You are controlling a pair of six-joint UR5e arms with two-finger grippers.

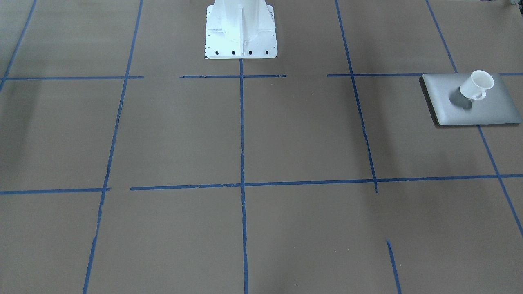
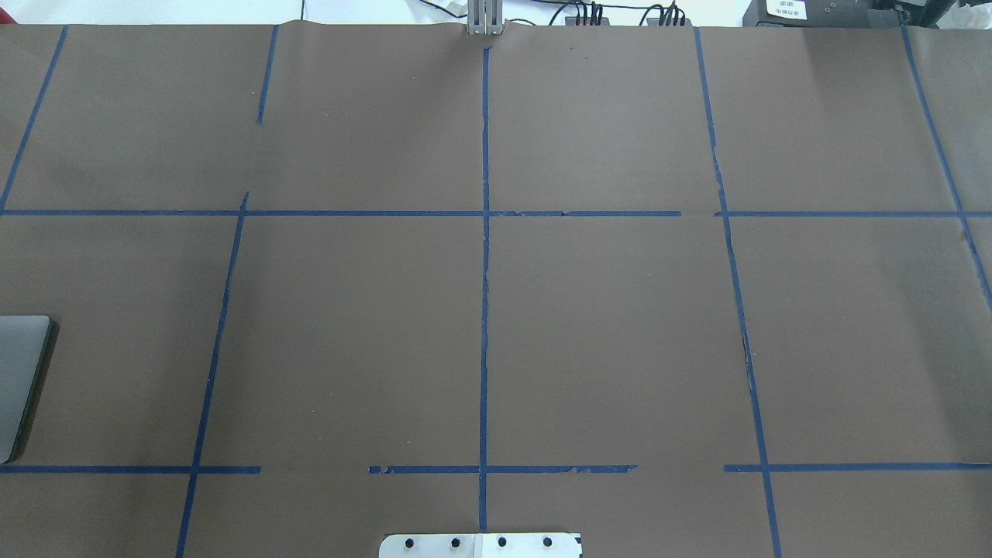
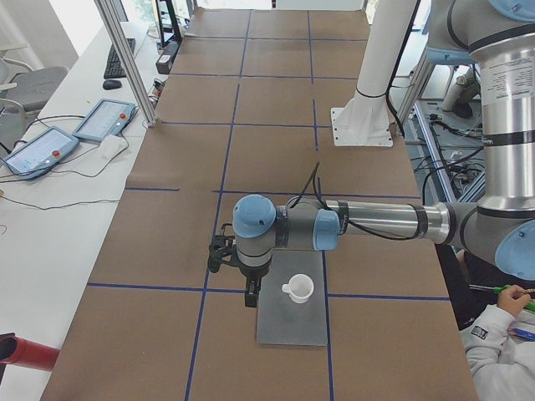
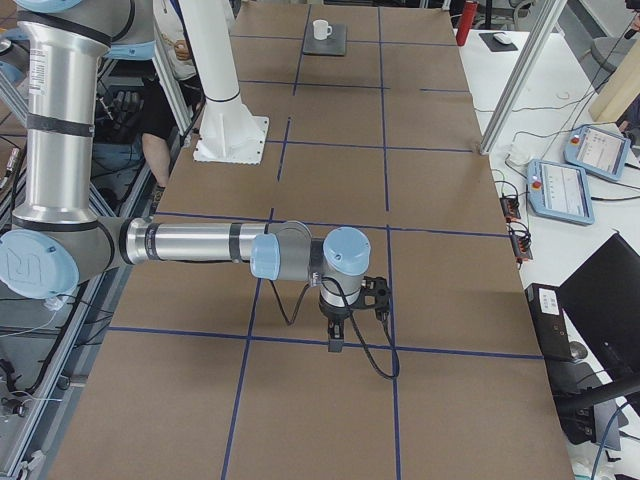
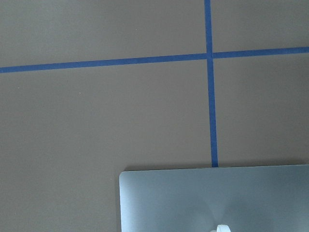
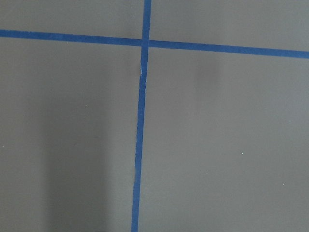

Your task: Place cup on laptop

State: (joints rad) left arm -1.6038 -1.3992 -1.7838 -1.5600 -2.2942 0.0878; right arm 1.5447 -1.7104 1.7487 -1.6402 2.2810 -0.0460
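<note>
The white cup stands upright on the lid of the silver-grey laptop, handle towards the camera. Both show in the exterior left view, cup on laptop, and far off in the exterior right view. The laptop's edge shows in the overhead view and in the left wrist view. My left gripper hangs beside the cup, apart from it; I cannot tell if it is open. My right gripper hangs over bare table far away; I cannot tell its state.
Brown paper with a blue tape grid covers the table. The robot's white base stands at the table's edge. Teach pendants and a red object lie beside the table.
</note>
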